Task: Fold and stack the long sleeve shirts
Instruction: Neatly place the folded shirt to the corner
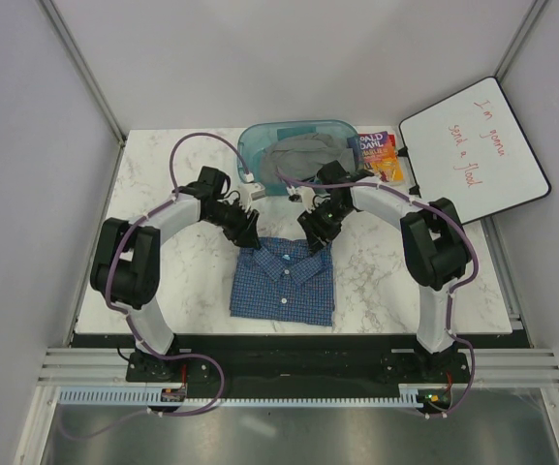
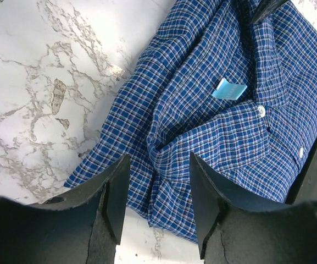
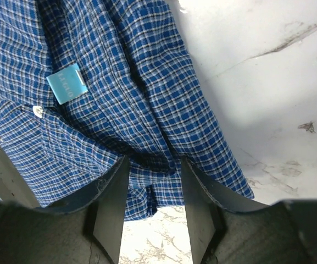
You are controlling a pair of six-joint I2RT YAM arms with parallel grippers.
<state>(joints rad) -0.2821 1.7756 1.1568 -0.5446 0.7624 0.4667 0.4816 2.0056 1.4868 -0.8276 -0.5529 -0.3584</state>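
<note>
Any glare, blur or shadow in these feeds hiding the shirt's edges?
Top external: even light, shirt edges sharp. Left wrist: glare whitens the table at upper middle; near fingers dark and soft. Right wrist: table washed out upper right, check pattern crisp.

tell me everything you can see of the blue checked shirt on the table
The shirt is blue fine-checked woven cloth, folded into a neat rectangle, front up, with its collar at the far end. Small white buttons run down the front and a light blue label sits inside the collar. It lies flat on the white marbled table. The left gripper and right gripper hover open over its far corners; contact is unclear.
</note>
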